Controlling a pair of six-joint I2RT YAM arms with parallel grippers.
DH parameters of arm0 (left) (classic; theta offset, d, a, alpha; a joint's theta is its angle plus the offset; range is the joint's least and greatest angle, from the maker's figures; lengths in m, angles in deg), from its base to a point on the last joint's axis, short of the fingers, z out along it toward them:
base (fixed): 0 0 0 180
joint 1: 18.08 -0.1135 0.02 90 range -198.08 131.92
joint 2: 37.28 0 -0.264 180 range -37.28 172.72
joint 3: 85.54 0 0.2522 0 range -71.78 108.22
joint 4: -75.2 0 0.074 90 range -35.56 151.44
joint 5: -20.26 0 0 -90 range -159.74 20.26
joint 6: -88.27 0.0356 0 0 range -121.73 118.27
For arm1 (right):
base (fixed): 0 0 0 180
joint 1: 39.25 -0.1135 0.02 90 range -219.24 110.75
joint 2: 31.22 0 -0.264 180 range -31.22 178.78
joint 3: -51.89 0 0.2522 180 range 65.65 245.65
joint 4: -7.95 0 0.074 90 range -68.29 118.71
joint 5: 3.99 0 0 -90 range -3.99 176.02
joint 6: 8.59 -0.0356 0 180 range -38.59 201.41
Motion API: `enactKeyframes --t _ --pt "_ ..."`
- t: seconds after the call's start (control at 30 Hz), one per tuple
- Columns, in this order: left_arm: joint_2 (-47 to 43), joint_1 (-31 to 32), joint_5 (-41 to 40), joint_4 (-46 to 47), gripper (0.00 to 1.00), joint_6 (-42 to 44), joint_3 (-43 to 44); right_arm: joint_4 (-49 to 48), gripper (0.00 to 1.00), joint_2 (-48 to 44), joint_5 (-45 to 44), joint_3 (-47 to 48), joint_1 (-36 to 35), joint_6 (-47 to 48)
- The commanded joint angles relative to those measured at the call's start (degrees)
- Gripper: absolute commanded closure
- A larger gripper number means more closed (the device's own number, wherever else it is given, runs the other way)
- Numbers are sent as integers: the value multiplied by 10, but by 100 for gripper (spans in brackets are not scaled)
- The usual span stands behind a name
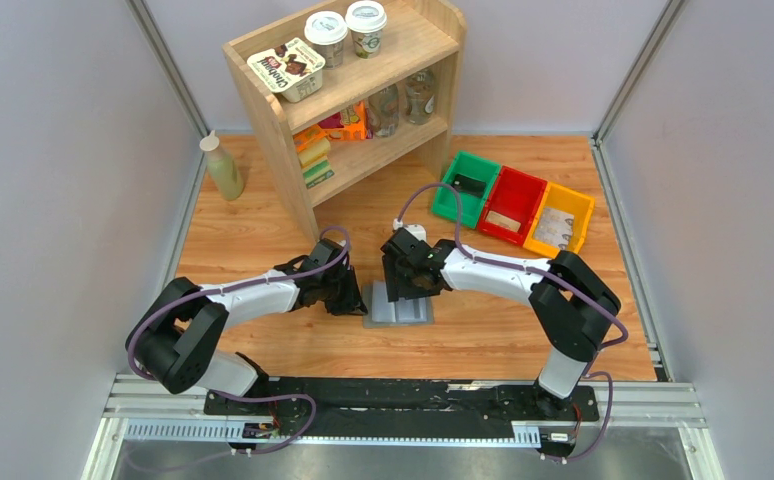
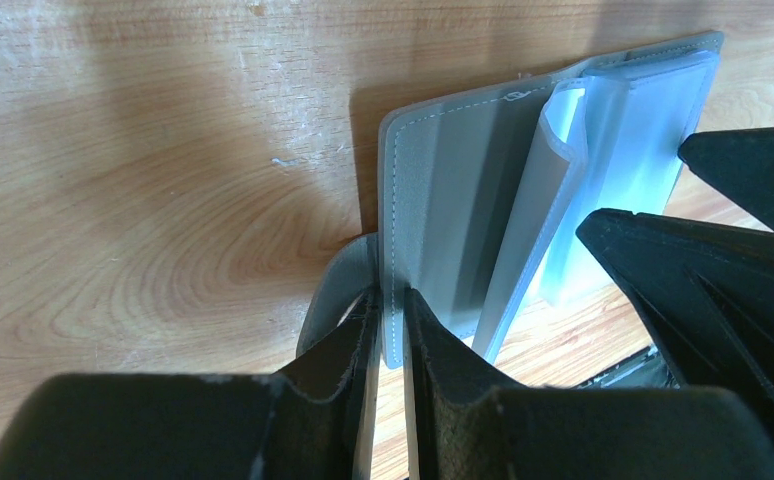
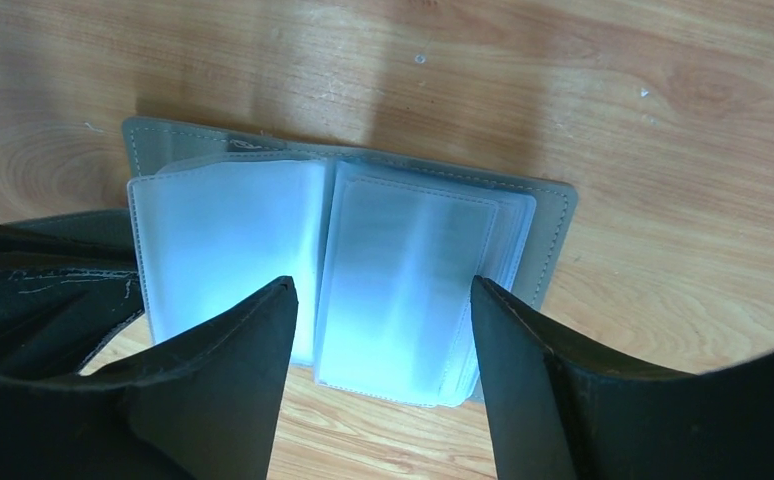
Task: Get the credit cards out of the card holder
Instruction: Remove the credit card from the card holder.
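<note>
- The left hand (image 2: 391,335) is clamping its fingers together on the near edge of the card holder's (image 2: 463,200) grey cover, with the side tab (image 2: 331,290) curling just outside one finger.
- The card holder is lying open like a book on the surface (image 2: 163,200), directly ahead of both hands and between them in the overhead view.
- The right hand (image 3: 383,350) is hovering over the open leaves with its fingers apart and gripping nothing. One stack of clear pockets (image 3: 413,270) is sitting between its fingertips, and the other leaf is lying just outside one finger.
- No credit cards are showing clearly inside these translucent pockets, so I cannot tell which sleeve is holding one. A pale flat piece, possibly one of the credit cards (image 1: 559,228), is lying in the yellow bin (image 1: 585,212), well beyond the right hand.
- The step in hand is looking like reaching into a pocket for a card.
- Doing it well is probably meaning the following:
  - keeping the left hand's pinch firm, so the holder is not sliding or folding shut;
  - narrowing the right fingers before going down, so they are closing on one card edge and not on the whole stack of sleeves;
  - drawing the card out along the pocket's opening and not upward, so the leaf is not lifting with it.
</note>
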Motion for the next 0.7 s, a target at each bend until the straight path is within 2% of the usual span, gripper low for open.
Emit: enactKeyframes --t 0.0,0.43,0.67 --pt "-4 3 5 6 79 0 0 -24 34 4 15 17 -3 4" --pt "-3 3 7 7 79 0 0 -101 37 2 110 -15 -1 -21" --pt "-8 3 6 4 79 0 -3 -56 34 -31 25 6 -2 12"
